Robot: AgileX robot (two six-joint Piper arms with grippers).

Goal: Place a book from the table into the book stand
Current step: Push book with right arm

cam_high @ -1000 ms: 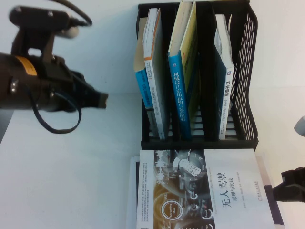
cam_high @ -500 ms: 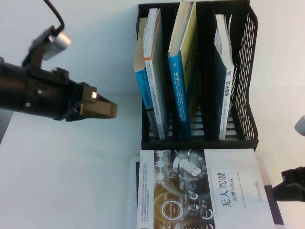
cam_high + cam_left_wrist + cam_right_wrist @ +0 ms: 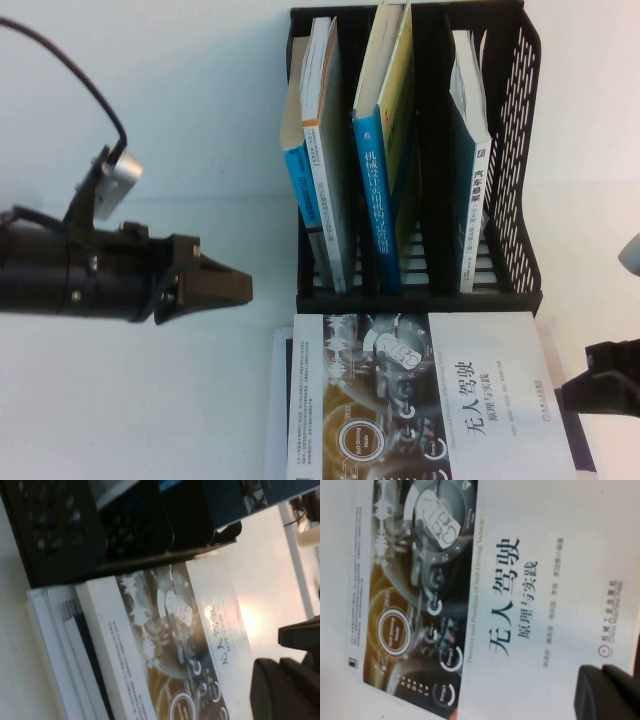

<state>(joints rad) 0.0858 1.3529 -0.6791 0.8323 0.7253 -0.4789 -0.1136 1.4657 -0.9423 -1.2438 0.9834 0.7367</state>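
High view: the book lies flat on the table at the near edge, cover up, on top of other books, just in front of the book stand. Right gripper beside the book's right edge; jaws shut, holding nothing. Left gripper hovers left of the book, jaws narrow, holding nothing. Stand holds upright books.

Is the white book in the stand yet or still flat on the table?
Flat, outside: book lies before book stand; left tool, right tool flank it.

Glossy paper book, perforated plastic stand
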